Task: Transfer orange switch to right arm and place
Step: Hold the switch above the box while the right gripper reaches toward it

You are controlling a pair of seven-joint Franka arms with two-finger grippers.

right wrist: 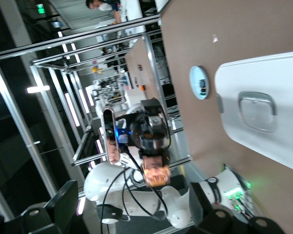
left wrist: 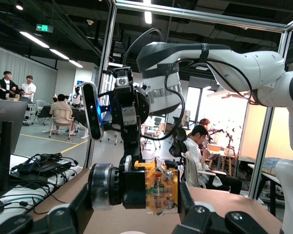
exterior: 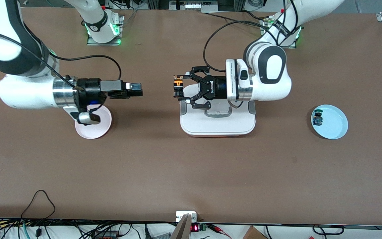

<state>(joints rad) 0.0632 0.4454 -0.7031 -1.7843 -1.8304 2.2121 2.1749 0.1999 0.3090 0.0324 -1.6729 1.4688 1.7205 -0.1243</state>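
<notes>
My left gripper (exterior: 178, 87) is shut on the orange switch (exterior: 177, 83) and holds it sideways in the air, over the table beside the white lidded box (exterior: 217, 124). In the left wrist view the switch (left wrist: 154, 190) sits between the fingers (left wrist: 193, 214), black body and silver end to one side, orange part to the other. My right gripper (exterior: 138, 89) is open and empty, over the table just past the pink plate (exterior: 93, 129), and faces the switch across a gap. The right wrist view shows the switch (right wrist: 156, 174) farther off between its own open fingers (right wrist: 63, 207).
A blue plate (exterior: 335, 127) toward the left arm's end holds a green-capped switch (exterior: 317, 118). The white box has a grey handle (exterior: 217, 113) on its lid. Cables and a small device (exterior: 187, 217) lie along the table edge nearest the front camera.
</notes>
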